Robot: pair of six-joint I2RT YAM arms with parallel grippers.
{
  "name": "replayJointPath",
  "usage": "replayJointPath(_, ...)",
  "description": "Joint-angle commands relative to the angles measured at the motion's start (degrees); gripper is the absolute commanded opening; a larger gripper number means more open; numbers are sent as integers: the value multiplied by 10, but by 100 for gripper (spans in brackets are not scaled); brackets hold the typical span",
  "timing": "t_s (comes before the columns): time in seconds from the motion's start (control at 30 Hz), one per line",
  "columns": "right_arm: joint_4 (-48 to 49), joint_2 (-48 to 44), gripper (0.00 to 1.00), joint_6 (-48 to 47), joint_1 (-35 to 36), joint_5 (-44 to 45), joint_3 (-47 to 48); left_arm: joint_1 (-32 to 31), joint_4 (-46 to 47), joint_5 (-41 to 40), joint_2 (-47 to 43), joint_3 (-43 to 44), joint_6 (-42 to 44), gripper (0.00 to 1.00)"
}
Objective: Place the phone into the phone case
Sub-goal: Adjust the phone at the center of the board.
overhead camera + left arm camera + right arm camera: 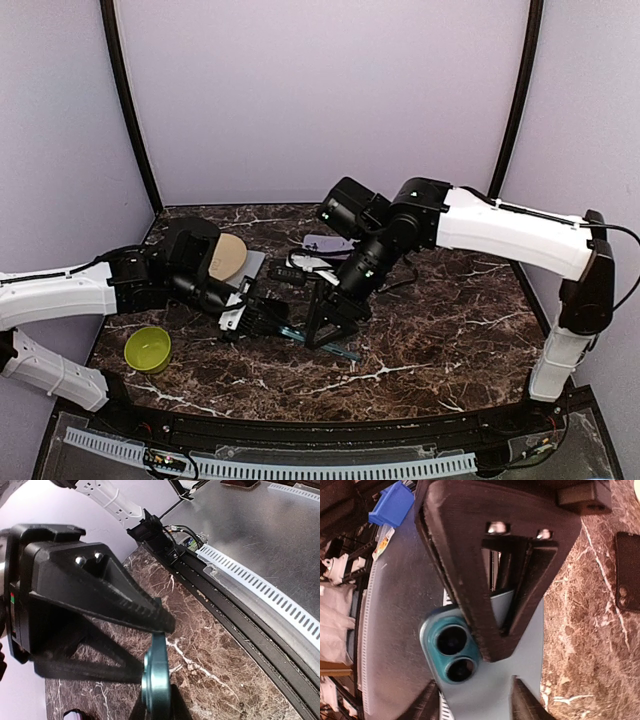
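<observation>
From my remote station I see the dark marble table [450,330] with both arms reaching to its middle, where the teal phone [482,697] sits between them. The right arm [510,235] comes in from the phone's right and the left arm [60,295] from its left. A grey board [254,262] carrying a tan disc [228,258] lies behind and to the left of the phone, well apart from it. A green bowl [148,348] stands farther left of the phone, near the left arm. The black phone case [626,572] lies flat on the marble on the phone's far side, away from the table's near edge, and the two do not touch. The phone itself shows its back and twin camera lenses [452,655] to my right wrist camera, and only its thin edge to the left one. The left gripper [272,323] is clenched at the phone's left end, pinching it at the fingertips. The right gripper [332,335] straddles the phone further along, with one finger [490,580] across its back. I cannot tell whether those jaws press on the phone or stand slack around it.
</observation>
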Motion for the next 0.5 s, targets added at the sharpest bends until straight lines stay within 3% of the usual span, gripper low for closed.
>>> replayJointPath(0.0,12,-14,43,1,5,39,6,3,55,-6,-27,-11,-35,0)
replayJointPath(0.13,44,-48,57,34,6,113,-11,3,74,-55,-39,-18,-97,0)
replayJointPath(0.3,148,-97,55,81,8,202,-91,4,55,-156,-22,27,-255,0)
replayJointPath(0.47,235,-135,51,89,8,207,-163,4,52,-113,-27,35,-313,0)
